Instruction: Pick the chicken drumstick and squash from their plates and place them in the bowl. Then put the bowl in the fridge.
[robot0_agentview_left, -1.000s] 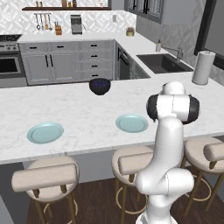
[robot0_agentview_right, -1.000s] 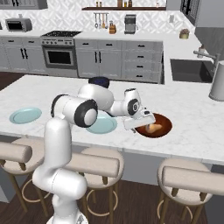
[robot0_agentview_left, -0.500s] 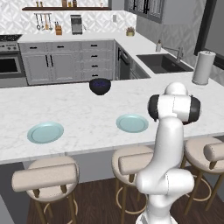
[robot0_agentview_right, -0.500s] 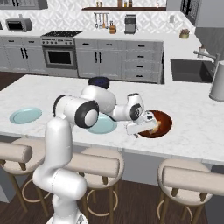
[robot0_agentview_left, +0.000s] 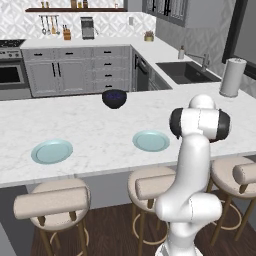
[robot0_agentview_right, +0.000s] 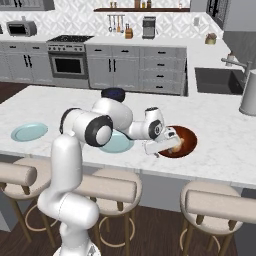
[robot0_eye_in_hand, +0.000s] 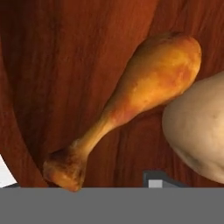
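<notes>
The reddish-brown bowl (robot0_agentview_right: 188, 136) sits on the island counter, right of the nearer pale plate (robot0_agentview_right: 117, 142). In the hand view the chicken drumstick (robot0_eye_in_hand: 144, 83) lies on the bowl's wooden floor (robot0_eye_in_hand: 52, 65), bone end toward the camera. The pale tan squash (robot0_eye_in_hand: 197, 127) rests just right of it. My gripper (robot0_agentview_right: 159, 147) is low over the bowl's left rim, jaws still apart, one fingertip (robot0_eye_in_hand: 156, 178) inside the bowl. Both plates (robot0_agentview_left: 51, 151) (robot0_agentview_left: 151, 140) are bare. The fridge is out of view.
A dark navy bowl (robot0_agentview_left: 114, 98) stands at the far side of the island. A paper towel roll (robot0_agentview_right: 248, 92) and the sink (robot0_agentview_left: 187, 72) lie to the right. Padded stools (robot0_agentview_right: 220, 202) line the near edge.
The hand has dropped closer to the bowl's left rim, and its jaws have narrowed. The bowl and the food in it have stayed put.
</notes>
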